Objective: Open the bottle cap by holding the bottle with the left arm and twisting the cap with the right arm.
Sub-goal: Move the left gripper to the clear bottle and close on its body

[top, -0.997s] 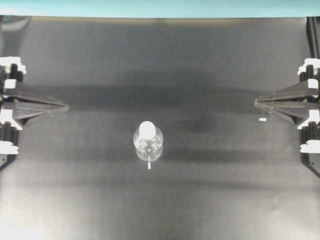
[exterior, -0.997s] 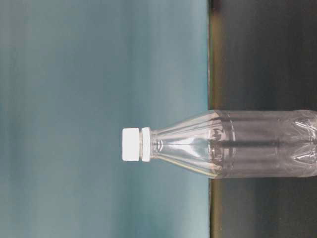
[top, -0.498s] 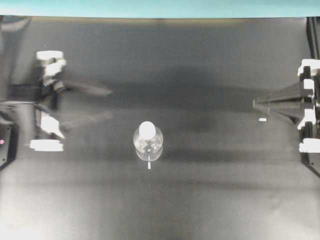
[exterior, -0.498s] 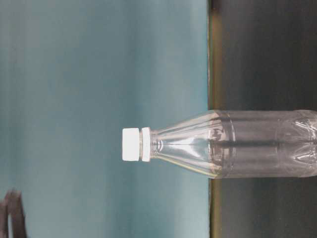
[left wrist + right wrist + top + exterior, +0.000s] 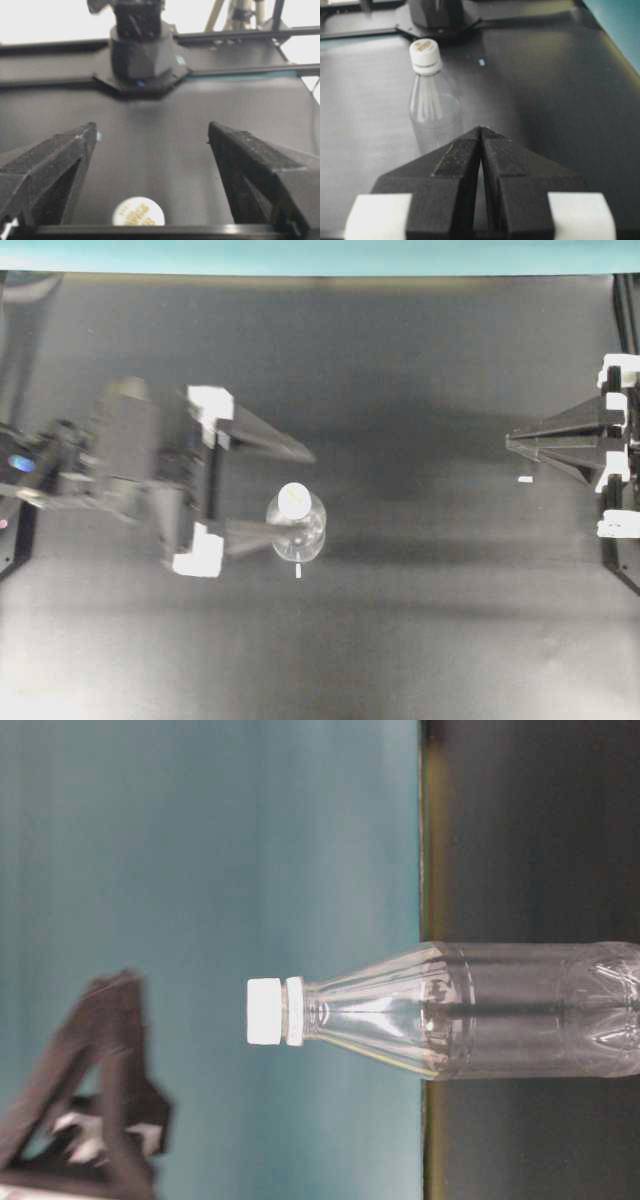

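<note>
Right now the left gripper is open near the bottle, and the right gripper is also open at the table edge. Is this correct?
Not quite. The right gripper is shut: the right wrist view shows its fingers pressed together. The rest holds: the left gripper is open near the bottle.

We are looking at a robot lab bench. A matte black table [image 5: 420, 640] ends at a plain teal backdrop [image 5: 320, 255]. 2 black arms are bolted at opposite ends, the left arm [image 5: 130, 475] facing the right arm's base [image 5: 137, 50]. Behind that base stand metal frame struts [image 5: 240, 15]. A small white tape mark [image 5: 525, 480] lies just beside the right gripper [image 5: 512, 442].
</note>
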Controlling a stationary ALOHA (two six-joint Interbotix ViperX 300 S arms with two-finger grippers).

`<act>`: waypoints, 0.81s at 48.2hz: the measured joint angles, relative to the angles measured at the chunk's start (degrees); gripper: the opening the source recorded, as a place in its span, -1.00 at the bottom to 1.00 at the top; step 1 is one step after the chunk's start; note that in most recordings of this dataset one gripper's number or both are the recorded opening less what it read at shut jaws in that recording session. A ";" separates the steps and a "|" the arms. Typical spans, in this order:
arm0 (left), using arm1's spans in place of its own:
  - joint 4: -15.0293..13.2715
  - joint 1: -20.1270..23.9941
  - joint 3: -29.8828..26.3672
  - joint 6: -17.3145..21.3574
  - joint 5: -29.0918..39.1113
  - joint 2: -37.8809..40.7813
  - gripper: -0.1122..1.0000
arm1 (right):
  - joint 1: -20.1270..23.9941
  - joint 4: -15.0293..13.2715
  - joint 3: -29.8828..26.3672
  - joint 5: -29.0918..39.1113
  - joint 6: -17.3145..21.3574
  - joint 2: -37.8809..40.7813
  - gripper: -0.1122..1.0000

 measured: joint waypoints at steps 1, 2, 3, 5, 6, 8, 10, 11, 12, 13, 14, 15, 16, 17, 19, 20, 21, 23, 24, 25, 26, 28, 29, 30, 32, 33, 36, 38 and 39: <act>0.00 0.09 0.09 -0.18 -0.62 0.79 0.93 | 0.00 0.00 0.00 0.00 0.35 -0.09 -0.80; 0.00 0.18 0.18 -0.35 -1.05 1.67 0.93 | 0.00 0.00 0.00 0.00 0.62 0.00 -0.80; 0.00 0.35 0.26 -0.35 -1.41 2.37 0.93 | 0.00 0.00 0.00 0.00 0.88 0.00 -0.80; 0.00 0.70 0.26 -0.44 -1.93 3.60 0.93 | 0.00 0.00 0.00 0.18 1.32 0.00 -0.80; 0.00 0.97 0.35 -0.53 -2.02 4.22 0.93 | 0.00 0.00 0.00 0.26 1.58 0.00 -0.80; 0.00 1.41 0.44 -0.62 -2.20 5.27 0.93 | 0.00 0.00 0.00 0.53 1.76 -0.09 -0.80; 0.00 1.93 0.53 -0.70 -2.20 6.33 0.93 | 0.00 0.00 0.00 0.70 2.02 -0.09 -0.80; 0.00 2.02 0.62 -0.79 -2.29 6.86 0.93 | 0.00 0.00 0.00 0.79 2.11 -0.09 -0.80; 0.00 2.02 0.70 -0.97 -2.29 7.21 0.93 | 0.00 0.00 0.00 0.88 2.20 -0.09 -0.80; 0.00 2.02 0.79 -0.88 -2.29 7.56 0.93 | 0.00 0.09 0.00 0.88 2.20 -0.09 -0.80; 0.00 1.85 0.79 -0.97 -2.29 8.09 0.93 | 0.00 0.00 0.00 1.05 2.20 -0.09 -0.80; 0.00 1.76 0.88 -1.05 -2.29 8.44 0.93 | 0.00 0.00 0.00 1.14 2.20 -0.18 -0.80; 0.00 1.67 0.97 -1.14 -2.29 8.88 0.93 | 0.00 0.00 0.00 1.14 2.20 -0.26 -0.80; 0.00 1.49 0.97 -1.23 -2.29 9.32 0.93 | 0.00 0.00 0.00 1.32 2.20 -0.26 -0.80; 0.00 1.05 1.14 -1.23 -2.29 10.20 0.93 | 0.00 0.09 0.00 1.41 2.29 -0.35 -0.80; 0.00 0.88 1.23 -1.32 -2.37 10.55 0.93 | 0.00 0.00 0.00 1.41 2.29 -0.35 -0.80; 0.00 0.70 1.32 -1.32 -2.29 10.99 0.93 | 0.00 0.09 -0.09 1.49 2.29 -0.35 -0.80; 0.00 0.26 1.67 -1.41 -2.37 11.95 0.93 | 0.00 0.09 -0.09 1.67 2.46 -0.26 -0.80; 0.00 0.18 1.85 -1.49 -2.46 12.39 0.93 | 0.00 0.09 -0.09 1.67 2.64 -0.35 -0.80; 0.00 0.09 1.93 -1.49 -2.55 12.92 0.93 | 0.00 0.00 -0.09 1.67 2.81 -0.35 -0.80; 0.00 0.00 2.20 -1.58 -2.55 13.45 0.93 | 0.00 0.09 -0.18 1.67 3.08 -0.35 -0.80; 0.00 -0.09 2.55 -1.85 -2.64 14.41 0.93 | 0.00 0.00 -0.18 1.67 3.69 -0.35 -0.80; 0.00 -0.09 2.72 -2.11 -2.64 14.94 0.93 | 0.00 0.09 -0.26 1.67 3.96 -0.35 -0.80; 0.00 -0.09 2.90 -2.20 -2.81 15.47 0.93 | 0.00 0.09 -0.26 1.67 4.22 -0.26 -0.80; 0.00 -0.09 3.16 -2.46 -3.08 16.35 0.93 | 0.00 0.00 -0.26 1.76 4.83 -0.35 -0.80; 0.00 0.09 3.34 -2.64 -3.16 16.70 0.93 | 0.00 0.09 -0.26 1.85 5.19 -0.35 -0.80; 0.00 0.44 3.87 -2.90 -3.60 18.11 0.93 | 0.00 0.00 -0.35 2.02 5.80 -0.35 -0.80; 0.00 0.70 4.22 -2.99 -3.87 18.81 0.93 | 0.00 0.09 -0.35 2.11 5.98 -0.35 -0.80; 0.00 0.88 4.31 -2.99 -3.96 19.34 0.93 | 0.00 0.09 -0.26 2.20 6.06 -0.35 -0.80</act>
